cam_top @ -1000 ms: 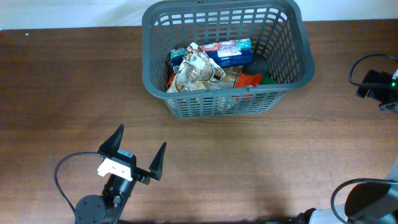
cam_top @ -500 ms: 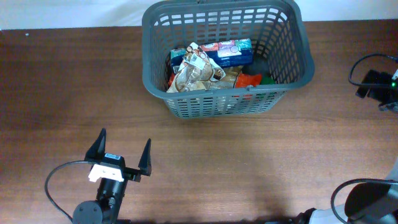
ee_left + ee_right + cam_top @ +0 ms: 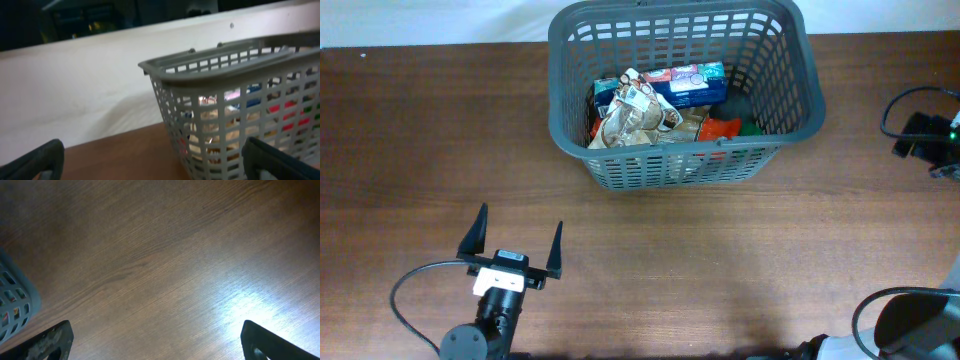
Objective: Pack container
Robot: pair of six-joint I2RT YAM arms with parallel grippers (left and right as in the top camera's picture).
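The container, a large dark grey slotted basket (image 3: pixel 570 55), stands at the back middle of the wooden table and holds several grocery packets, among them a blue box (image 3: pixel 692 84) and a beige bag (image 3: pixel 632 122). My left gripper (image 3: pixel 516 238) is open and empty near the front left, well short of the basket. In the left wrist view the basket (image 3: pixel 210 65) fills the right side between the open fingers (image 3: pixel 160 162). My right gripper (image 3: pixel 157 340) is open and empty over bare table, with a basket corner (image 3: pixel 12 297) at the left edge.
My right gripper hangs over the table's right side. A black cable (image 3: pixel 410 290) loops beside the left arm. A white wall (image 3: pixel 75 95) lies behind the table.
The left gripper swung left, turning to point straight at the far side. It stayed open. The basket and its contents have not moved.
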